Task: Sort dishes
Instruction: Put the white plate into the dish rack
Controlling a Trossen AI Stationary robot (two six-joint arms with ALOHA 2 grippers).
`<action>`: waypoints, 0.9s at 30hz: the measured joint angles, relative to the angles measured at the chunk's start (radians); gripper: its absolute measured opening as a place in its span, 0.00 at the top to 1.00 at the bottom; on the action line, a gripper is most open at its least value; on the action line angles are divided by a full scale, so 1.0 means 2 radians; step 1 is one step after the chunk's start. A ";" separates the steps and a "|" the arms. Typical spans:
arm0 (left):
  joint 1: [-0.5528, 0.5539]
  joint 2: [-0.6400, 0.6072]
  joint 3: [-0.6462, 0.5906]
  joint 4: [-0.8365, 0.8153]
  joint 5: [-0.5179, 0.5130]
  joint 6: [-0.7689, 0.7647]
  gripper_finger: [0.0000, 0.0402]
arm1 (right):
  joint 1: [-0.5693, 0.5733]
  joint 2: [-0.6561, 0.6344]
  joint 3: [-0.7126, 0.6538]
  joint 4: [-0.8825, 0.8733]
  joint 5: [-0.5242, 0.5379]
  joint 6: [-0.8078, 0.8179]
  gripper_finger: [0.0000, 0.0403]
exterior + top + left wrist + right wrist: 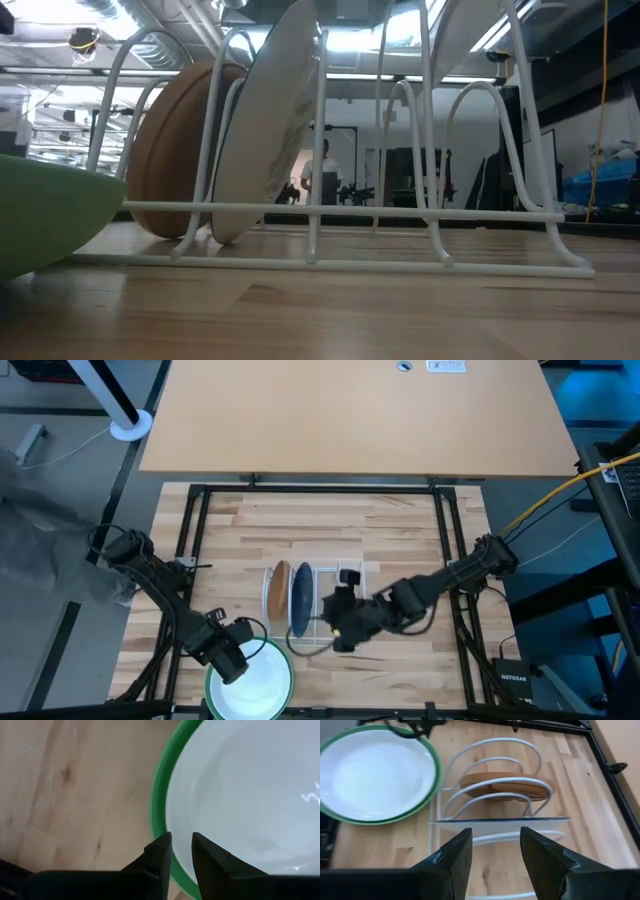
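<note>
Poised above the green plate (250, 678) by its rim, the left tool (181, 851) should lift it level — right tool (495, 851) waits unclenched by the rack (318, 608).

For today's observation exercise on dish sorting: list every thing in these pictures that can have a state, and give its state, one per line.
Tan-brown plate: upright on edge in the rack.
Dark blue plate: upright in the next slot.
Green plate: flat on the table.
White wire rack: standing, remaining slots unfilled.
Left hand: fingers nearly closed above the green plate's rim.
Right hand: open, holding nothing, facing the rack.
</note>
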State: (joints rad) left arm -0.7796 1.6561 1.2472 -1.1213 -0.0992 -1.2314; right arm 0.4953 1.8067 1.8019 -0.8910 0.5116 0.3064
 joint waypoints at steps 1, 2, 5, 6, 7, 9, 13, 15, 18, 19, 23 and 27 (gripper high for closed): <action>-0.001 0.002 0.000 0.004 0.000 -0.006 0.84 | 0.008 0.000 0.000 0.000 0.003 0.004 0.58; -0.003 0.003 0.000 0.008 0.000 -0.009 0.84 | 0.016 0.000 0.000 0.000 0.007 0.008 0.58; -0.008 0.008 0.000 0.008 0.000 -0.021 0.84 | 0.039 0.000 0.000 0.000 0.010 0.024 0.58; -0.010 0.009 0.000 0.008 0.000 -0.025 0.84 | 0.046 0.000 0.000 0.000 0.010 0.030 0.58; -0.011 0.011 0.000 0.008 0.000 -0.028 0.84 | 0.052 0.000 0.000 0.000 0.010 0.038 0.58; -0.013 0.012 0.000 0.008 0.000 -0.033 0.84 | 0.065 0.000 0.000 0.000 0.014 0.050 0.58; -0.014 0.012 0.000 0.008 0.000 -0.049 0.84 | 0.085 0.000 0.000 0.001 0.022 0.069 0.58; -0.014 0.012 0.000 0.009 0.000 -0.053 0.84 | 0.092 0.000 0.000 0.001 0.022 0.082 0.58; -0.014 0.012 0.000 0.022 -0.002 -0.055 0.84 | 0.103 0.000 0.000 0.001 0.029 0.097 0.58; -0.014 0.012 0.000 0.029 -0.006 -0.056 0.84 | 0.106 0.001 0.000 0.002 0.029 0.101 0.58; -0.014 0.012 0.000 0.034 -0.009 -0.074 0.84 | 0.117 0.002 0.000 0.002 0.032 0.109 0.58; -0.014 0.013 -0.008 0.041 -0.010 -0.088 0.84 | 0.127 0.002 0.000 0.005 0.040 0.110 0.58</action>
State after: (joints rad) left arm -0.8066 1.6812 1.2313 -1.0384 -0.1191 -1.4074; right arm 0.7495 1.8111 1.8019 -0.8813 0.5924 0.5269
